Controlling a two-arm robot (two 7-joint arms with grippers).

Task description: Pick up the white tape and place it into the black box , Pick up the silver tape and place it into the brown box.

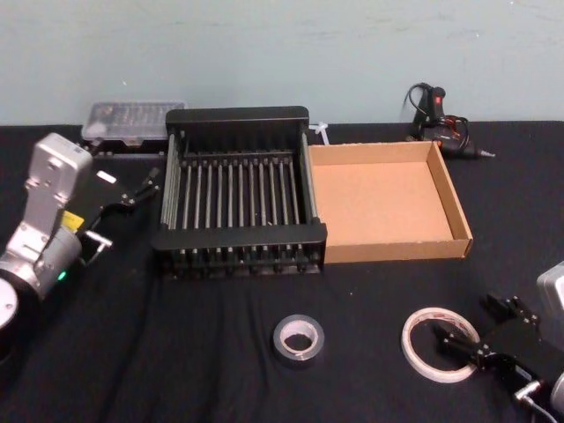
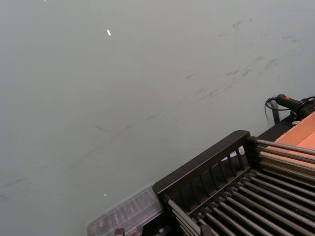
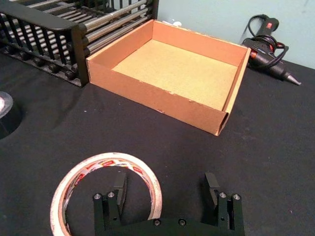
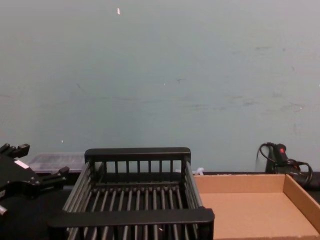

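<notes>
The first pick is not yet in hand: the right gripper (image 3: 167, 189), jaws wide, straddles the rim of the flat white ring-shaped tape roll (image 3: 106, 189). Closing is required next, then transfer to the black slatted plastic crate (image 1: 238, 238). The left gripper (image 1: 141, 187), open, is parked far left.

Head view looks steeply down over the whole table; chest view looks level across it toward the wall. Both share the black box (image 1: 238, 194) and brown box (image 1: 458, 211); wrist views sit close.

black box (image 1: 240, 196) left of brown box (image 1: 388, 203)
</notes>
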